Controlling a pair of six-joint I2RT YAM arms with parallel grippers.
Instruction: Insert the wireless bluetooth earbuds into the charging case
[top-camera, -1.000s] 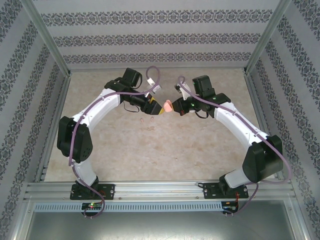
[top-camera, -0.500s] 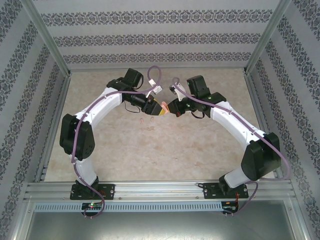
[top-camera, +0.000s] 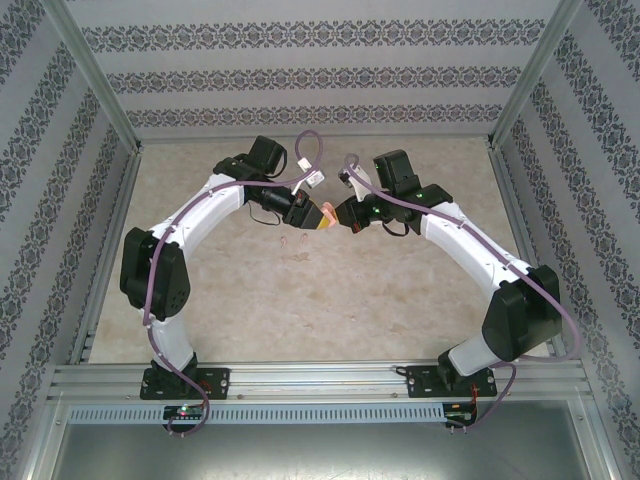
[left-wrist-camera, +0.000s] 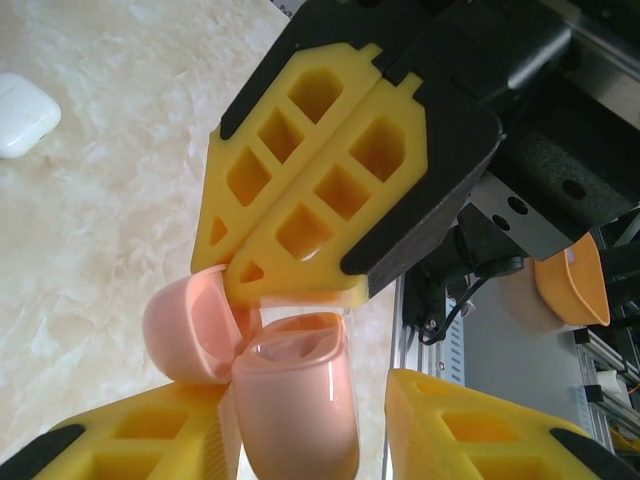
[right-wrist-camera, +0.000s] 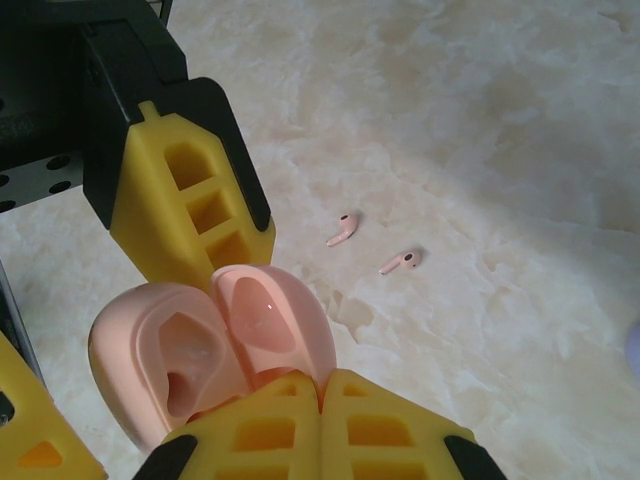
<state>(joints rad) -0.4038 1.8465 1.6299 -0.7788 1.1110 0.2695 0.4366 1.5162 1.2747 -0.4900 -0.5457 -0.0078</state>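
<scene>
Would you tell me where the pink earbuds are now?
In the right wrist view, the pink earbuds lie side by side on the marble tabletop, right of the open pink case.

The yellow-fingered left gripper (left-wrist-camera: 300, 400) and right gripper (right-wrist-camera: 320, 385) hem in the open glossy pink plastic charging case (right-wrist-camera: 170, 360). Beyond that case, bare beige marbled tabletop (right-wrist-camera: 480, 120) lies open around two tiny pink stemmed earbuds (right-wrist-camera: 342, 229).
</scene>
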